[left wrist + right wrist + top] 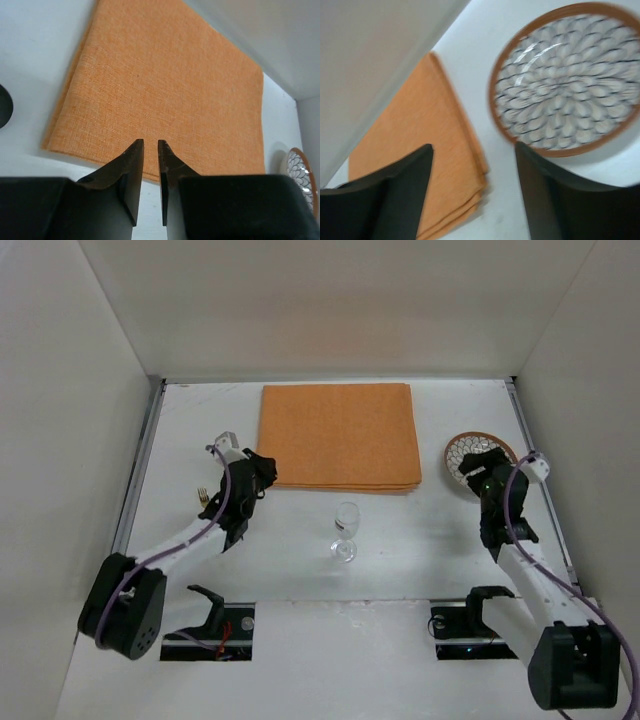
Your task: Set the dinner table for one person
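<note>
On the white dinner table [420,540] an orange folded cloth mat [340,435] lies at the back centre. A round patterned plate [478,453] with a brown rim rests to the mat's right. A clear wine glass [346,528] stands upright in front of the mat. A small gold fork [203,497] lies at the left. My left gripper [266,472] [150,142] hovers at the mat's [165,85] near left corner, nearly shut, with only a thin slit and nothing in it. My right gripper [480,482] [474,146] stands open and empty beside the plate [570,75] and the mat [420,135].
Thin metal rails [140,475] run along the table's sides, and white walls close it in on three sides. Both arm bases [215,615] sit at the near edge. The plate's rim [300,172] shows at the right of the left wrist view.
</note>
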Robot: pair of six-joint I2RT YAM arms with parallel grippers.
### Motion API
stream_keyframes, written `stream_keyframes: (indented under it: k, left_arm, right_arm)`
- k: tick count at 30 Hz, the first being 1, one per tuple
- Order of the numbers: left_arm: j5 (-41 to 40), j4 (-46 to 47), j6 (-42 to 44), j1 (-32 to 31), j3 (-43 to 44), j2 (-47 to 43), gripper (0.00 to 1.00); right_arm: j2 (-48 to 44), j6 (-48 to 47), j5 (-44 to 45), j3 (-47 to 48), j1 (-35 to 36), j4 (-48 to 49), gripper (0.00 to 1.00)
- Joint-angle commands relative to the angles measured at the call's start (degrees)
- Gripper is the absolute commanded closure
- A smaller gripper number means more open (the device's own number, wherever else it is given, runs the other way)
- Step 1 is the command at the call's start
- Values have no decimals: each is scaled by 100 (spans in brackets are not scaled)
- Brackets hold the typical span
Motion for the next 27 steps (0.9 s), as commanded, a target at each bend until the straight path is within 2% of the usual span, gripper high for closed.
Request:
stream_keyframes:
  k: [1, 6, 10, 14, 21, 27]
  left_arm:
    - [-250, 290, 14, -181, -319, -596, 81]
    - [374, 395, 31, -348, -645, -1036, 68]
    - [147, 816, 163, -594, -978, -1159, 58]
    - [58, 1142, 322, -840, -1172, -1273, 52]
    - [32, 1599, 542, -1052, -1234, -949, 50]
    - [-222, 1617, 586, -1069, -1190, -694, 49]
  right_arm:
    - [45, 37, 160, -253, -649, -297, 19]
    - [510, 125, 546, -421, -1308, -323, 20]
    - [984, 336, 134, -333, -1739, -43, 23]
    - [1565, 494, -200, -254, -1994, 466, 30]
    - [2619, 810, -1167, -104, -2443, 1565, 39]
    - [3218, 969, -1396, 63, -2619, 1900, 49]
